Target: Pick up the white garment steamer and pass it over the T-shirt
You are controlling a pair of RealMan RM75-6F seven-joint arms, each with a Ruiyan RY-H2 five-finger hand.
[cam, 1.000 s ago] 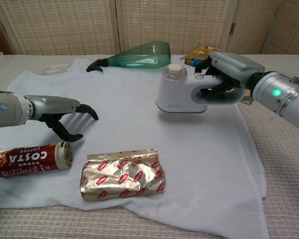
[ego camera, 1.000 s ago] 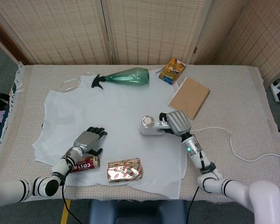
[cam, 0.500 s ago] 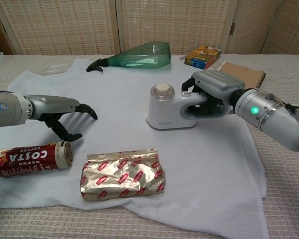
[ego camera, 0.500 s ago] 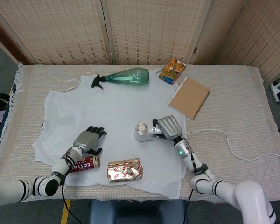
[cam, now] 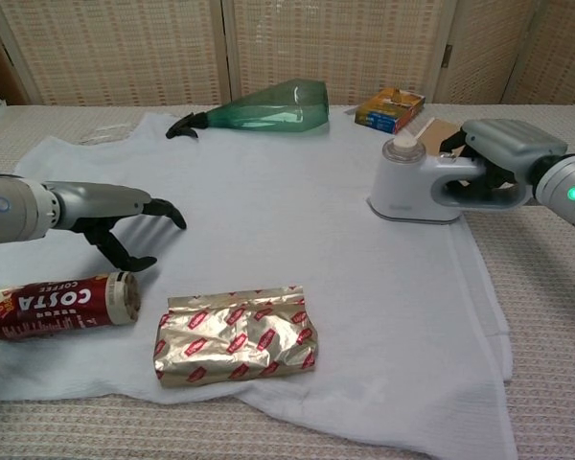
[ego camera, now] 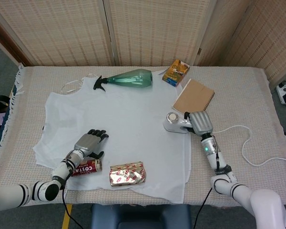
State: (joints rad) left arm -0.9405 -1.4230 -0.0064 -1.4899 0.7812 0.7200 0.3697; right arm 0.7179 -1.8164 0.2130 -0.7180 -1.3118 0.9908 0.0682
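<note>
The white garment steamer (ego camera: 175,122) (cam: 415,181) stands on the right edge of the white T-shirt (ego camera: 114,129) (cam: 268,230), which lies flat on the table. My right hand (ego camera: 200,123) (cam: 506,153) grips the steamer's handle from the right. Its white cord (ego camera: 243,143) trails off to the right. My left hand (ego camera: 89,143) (cam: 134,225) rests on the shirt's left part with its fingers curled apart, holding nothing, just beyond the red coffee can (ego camera: 86,168) (cam: 57,305).
A green spray bottle (ego camera: 126,78) (cam: 259,107) lies at the shirt's far edge. A crumpled foil packet (ego camera: 127,173) (cam: 235,335) lies near the front. A brown notebook (ego camera: 194,99) and a yellow box (ego camera: 176,72) (cam: 390,107) sit behind the steamer.
My right hand has carried the steamer rightward across the shirt, from its middle to its right edge. The left hand has stayed where it was.
</note>
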